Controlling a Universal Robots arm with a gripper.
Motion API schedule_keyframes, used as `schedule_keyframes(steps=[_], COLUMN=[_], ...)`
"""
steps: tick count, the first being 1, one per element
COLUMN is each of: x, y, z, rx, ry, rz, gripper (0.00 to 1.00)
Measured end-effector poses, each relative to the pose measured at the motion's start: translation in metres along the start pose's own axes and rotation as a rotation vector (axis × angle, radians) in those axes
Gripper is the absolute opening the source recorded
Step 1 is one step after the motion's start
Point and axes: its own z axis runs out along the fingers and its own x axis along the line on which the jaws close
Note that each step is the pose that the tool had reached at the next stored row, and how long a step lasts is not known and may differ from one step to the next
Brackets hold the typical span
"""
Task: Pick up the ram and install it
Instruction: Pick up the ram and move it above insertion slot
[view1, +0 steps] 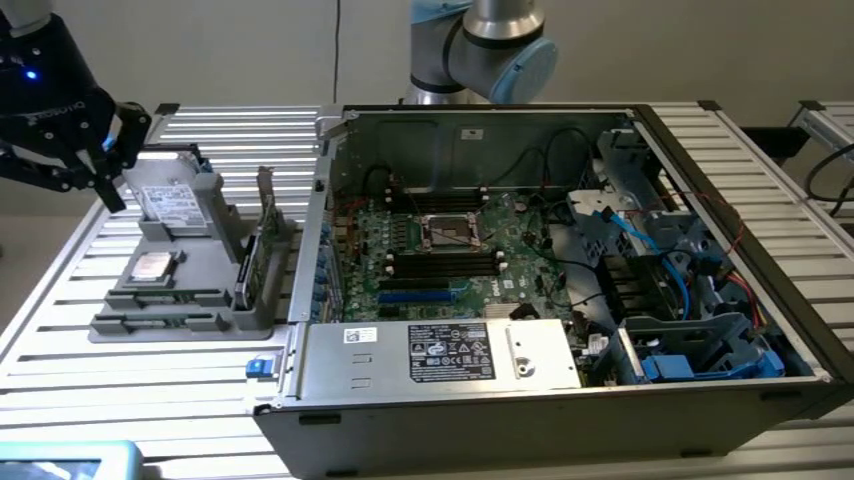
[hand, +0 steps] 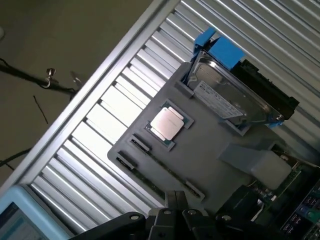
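Note:
The ram (view1: 167, 297) is a thin green stick lying flat in a slot near the front of the grey parts holder (view1: 200, 250), at the exterior view's left. In the wrist view the ram (hand: 164, 170) runs between two dark clips on the holder (hand: 200, 160). My black gripper (view1: 102, 188) hangs above the holder's far left corner, well above the ram and not touching it. Its fingertips (hand: 175, 200) meet, shut on nothing. The open computer case (view1: 561, 400) holds the motherboard (view1: 441, 255) with black memory slots (view1: 441, 265).
On the holder stand a silver hard drive (view1: 170, 203) in blue rails (hand: 225, 50), a processor chip (view1: 152, 266) (hand: 166, 122) and an upright green expansion card (view1: 266, 235). Cables and drive cages (view1: 681, 300) crowd the case's right side. A slatted metal table (view1: 160, 420) lies underneath.

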Motion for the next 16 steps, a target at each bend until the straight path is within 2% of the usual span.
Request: schedule_keyframes(steps=[2,6,10,16], x=[0.0000,-0.0001,-0.0001,0.0001], y=[0.0000,0.0001,0.0002,0.0003], z=[0.0000,0.0001,0.0001,0.0001], rx=[0.0006,0.0055,0.0082,0.0098], ry=[0.0014,-0.0015,-0.0013,0.0013], rz=[-0.034,-0.085,-0.143,-0.232], gripper=[0.11,0.11,0.11,0.11])
